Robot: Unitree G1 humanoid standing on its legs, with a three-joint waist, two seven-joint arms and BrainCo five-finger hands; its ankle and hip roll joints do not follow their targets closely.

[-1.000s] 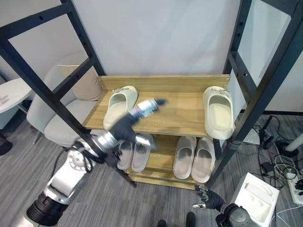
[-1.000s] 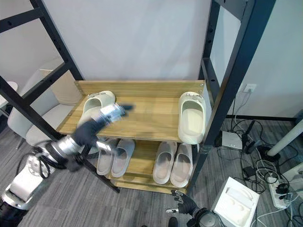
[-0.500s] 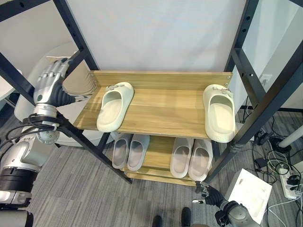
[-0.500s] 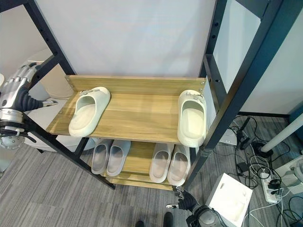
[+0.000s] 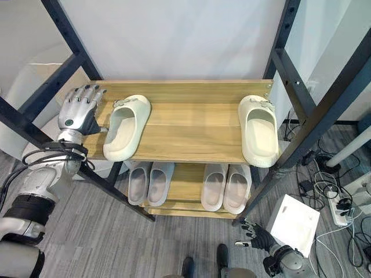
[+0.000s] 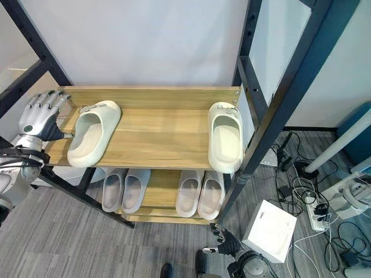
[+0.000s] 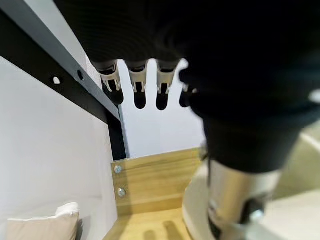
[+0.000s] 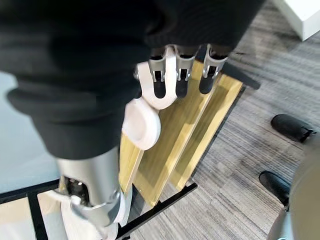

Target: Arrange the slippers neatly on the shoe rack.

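Slippers sit far apart on the top shelf (image 5: 185, 130) of the shoe rack (image 5: 179, 87): the left slipper (image 5: 126, 127) lies at the shelf's left end, angled with its heel toward the near edge and slightly over it, while the right slipper (image 5: 258, 129) lies at the right end, heel also poking past the near edge. Two more pairs (image 5: 185, 184) rest side by side on the lower shelf, already tidy, so the top pair looks like what is left to line up. The left hand (image 5: 80, 110) hovers just beside the left slipper's outer side, fingers straight and spread, holding nothing; its placement suggests it is set to nudge or take that slipper. The right hand (image 5: 255, 235) hangs low near the floor in front of the rack, fingers loosely extended and empty. Open wood between the two slippers gives plenty of room to slide one toward the other. The black upright frame (image 5: 52, 87) crosses close by the left hand, and the raised back board (image 5: 179, 88) blocks the far side, so the freest path seems to run rightward along the shelf.
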